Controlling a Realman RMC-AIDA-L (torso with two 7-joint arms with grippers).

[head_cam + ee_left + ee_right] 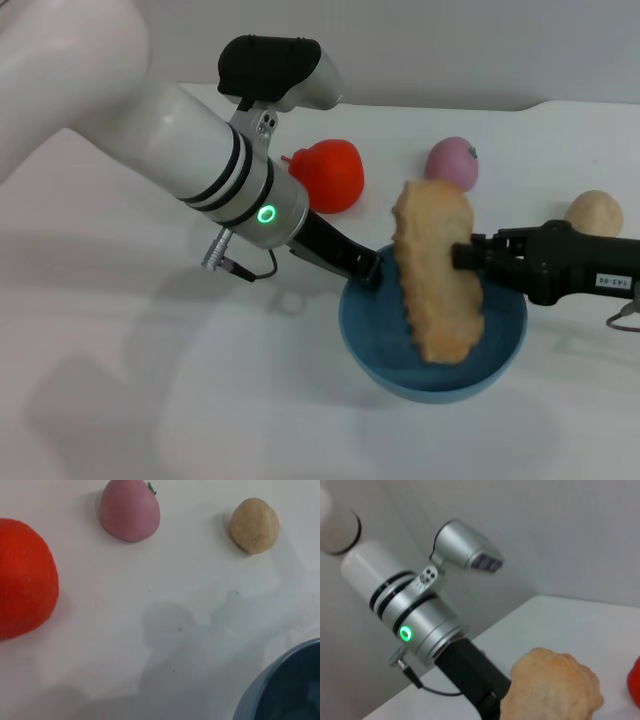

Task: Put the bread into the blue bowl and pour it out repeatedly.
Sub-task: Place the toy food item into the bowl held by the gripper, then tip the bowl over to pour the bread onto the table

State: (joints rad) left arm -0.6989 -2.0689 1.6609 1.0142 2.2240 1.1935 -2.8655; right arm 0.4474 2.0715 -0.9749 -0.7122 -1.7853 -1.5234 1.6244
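I have the right gripper (462, 256) clamped on the bread (437, 272), pinching it at one long edge about halfway along. The loaf hangs upright and slightly tilted, its lower end down inside the blue bowl (372, 345) while the upper end stands well above the rim. I judge that grip at the middle is what keeps the long slice from swinging, and holding it on end lets it go down into the bowl rather than bridge across the rim.

My left gripper (366, 265) sits at the far-left rim of the bowl, reaching down from the big white forearm. Its dark finger looks pressed to the rim, which I read as steadying the bowl and being ready to tip it, but I cannot tell whether it is closed on the rim or only resting beside it. The left wrist view shows just a slice of the bowl's edge, so it does not settle that.

Behind the bowl on the white table (150, 380) lie a red pepper-like toy (332, 175), a pink peach-like toy (453, 162) and a small beige ball (594, 212), all apart from the bowl.

The bread is not yet released; the next move, I think, is lowering and letting go.
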